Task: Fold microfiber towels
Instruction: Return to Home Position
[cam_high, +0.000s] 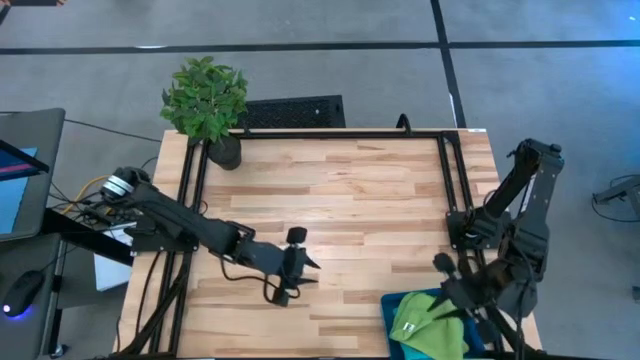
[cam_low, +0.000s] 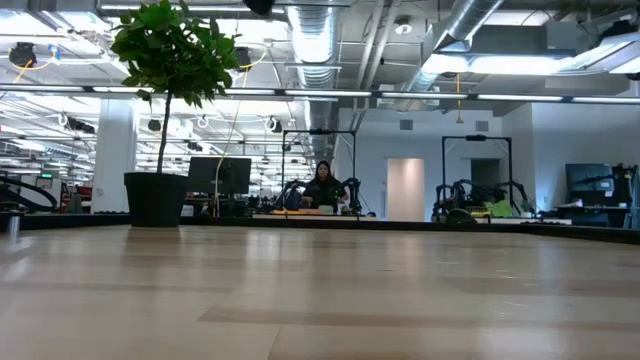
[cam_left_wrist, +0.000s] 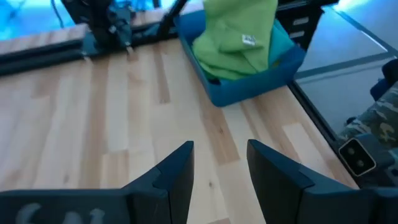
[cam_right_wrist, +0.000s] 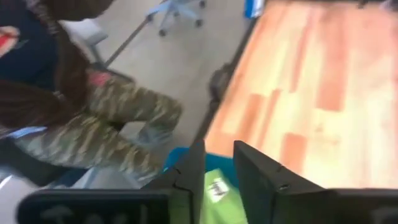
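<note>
I am holding my left tool (cam_high: 292, 262) well above the middle of the desk (cam_high: 350, 190), its fingers standing apart with nothing between them. My right tool (cam_high: 447, 288) is hanging just over the blue bin (cam_left_wrist: 261, 84) at a desk corner on my right side. A narrow gap is showing between its fingers, and it is gripping nothing. A folded lime green towel (cam_left_wrist: 236, 34) is lying on top in the bin, with a turquoise towel (cam_left_wrist: 283, 43) peeking out beside it; I cannot see what lies beneath them. No cloth is lying on the desk, so I am judging the folding done, with only parking both arms left. A person (cam_right_wrist: 93, 112) is waiting near that corner.
</note>
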